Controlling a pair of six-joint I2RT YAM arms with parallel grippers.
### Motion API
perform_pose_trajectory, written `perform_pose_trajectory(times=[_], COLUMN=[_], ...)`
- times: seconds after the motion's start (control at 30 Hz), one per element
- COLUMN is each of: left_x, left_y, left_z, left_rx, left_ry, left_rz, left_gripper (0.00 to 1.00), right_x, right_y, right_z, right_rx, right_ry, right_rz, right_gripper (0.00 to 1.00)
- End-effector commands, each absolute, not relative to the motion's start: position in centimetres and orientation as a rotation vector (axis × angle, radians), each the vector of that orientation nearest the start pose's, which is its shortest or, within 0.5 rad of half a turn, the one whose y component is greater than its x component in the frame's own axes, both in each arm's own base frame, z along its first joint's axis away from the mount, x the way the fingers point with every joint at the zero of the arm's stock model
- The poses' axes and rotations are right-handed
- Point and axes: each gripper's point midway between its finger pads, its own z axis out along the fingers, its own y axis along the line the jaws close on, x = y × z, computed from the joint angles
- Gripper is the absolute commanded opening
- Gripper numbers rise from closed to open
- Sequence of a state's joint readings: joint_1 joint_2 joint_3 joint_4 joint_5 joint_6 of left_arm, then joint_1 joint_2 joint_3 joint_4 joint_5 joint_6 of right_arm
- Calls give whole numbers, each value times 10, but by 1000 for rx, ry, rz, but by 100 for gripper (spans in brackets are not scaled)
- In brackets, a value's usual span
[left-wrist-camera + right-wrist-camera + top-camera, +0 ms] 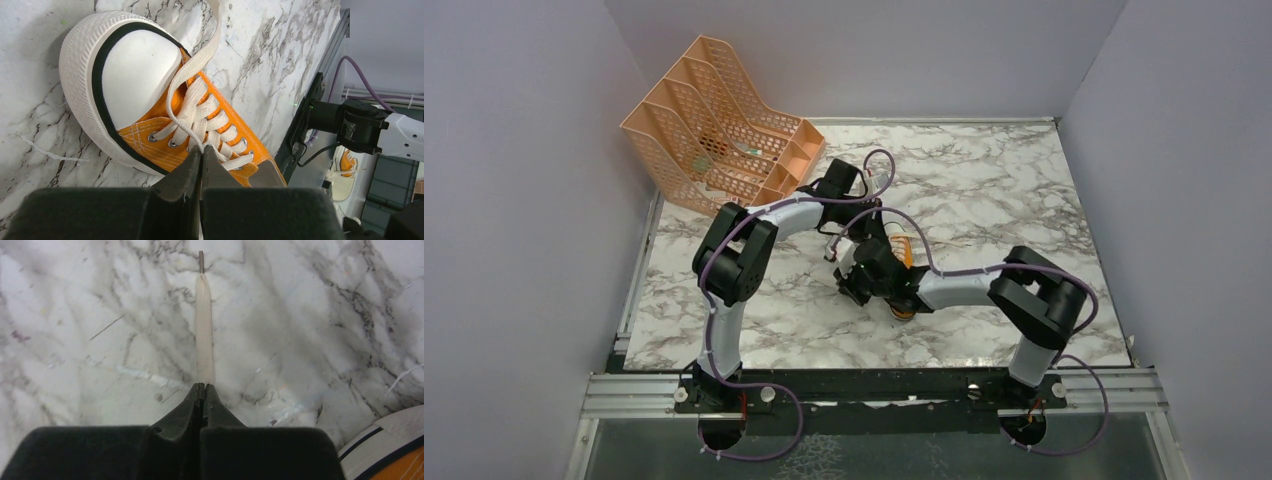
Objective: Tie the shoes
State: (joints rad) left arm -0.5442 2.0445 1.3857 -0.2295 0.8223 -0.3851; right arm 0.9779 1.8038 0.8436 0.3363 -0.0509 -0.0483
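The orange sneaker (165,100) with white toe cap lies on the marble table; in the top view only a bit of it (905,252) shows between the two arms. My left gripper (202,150) is shut on a white lace (192,75) right above the eyelets, the lace running up past the toe cap. My right gripper (202,386) is shut on the other white lace end (204,325), which sticks straight out ahead, its dark aglet at the tip. The shoe's sole edge (385,440) shows at the lower right of the right wrist view.
An orange plastic file rack (724,125) lies at the back left of the marble table (984,180). Grey walls enclose the left, back and right. A metal rail (874,385) runs along the near edge.
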Motion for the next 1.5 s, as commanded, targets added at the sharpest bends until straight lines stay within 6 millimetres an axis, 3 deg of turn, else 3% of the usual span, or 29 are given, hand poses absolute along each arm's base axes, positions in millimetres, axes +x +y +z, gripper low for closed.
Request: perform_pose_trajectory(times=[0.0,0.23,0.43,0.53,0.7,0.9,1.07,1.27,1.47], left_x=[326,322,323,321,317,313,309,301,302], left_y=[-357,-354,-356,-357,-356,-357,-358,-359,-362], left_z=[87,92,97,101,111,130,140,139,141], left_rx=[602,570,536,531,505,470,461,447,440], left_ry=[2473,2472,2471,2468,2468,2445,2430,2440,2435], left_rz=[-1412,-1410,-1430,-1447,-1468,-1503,-1512,-1513,-1512], left_gripper=[0,0,0,0,0,0,0,0,0], right_x=[214,195,196,201,220,246,261,289,301], right_y=[363,326,266,253,217,192,164,157,181], right_z=[52,101,119,141,145,157,148,154,150], right_rx=[-1242,-1134,-1062,-1039,-1019,-1073,-1147,-1153,-1216], right_ry=[1931,1951,2028,1992,2090,2002,2016,1966,1913], right_rz=[662,668,424,375,185,57,-102,-177,-93], right_gripper=[1,1,1,1,1,1,1,1,1])
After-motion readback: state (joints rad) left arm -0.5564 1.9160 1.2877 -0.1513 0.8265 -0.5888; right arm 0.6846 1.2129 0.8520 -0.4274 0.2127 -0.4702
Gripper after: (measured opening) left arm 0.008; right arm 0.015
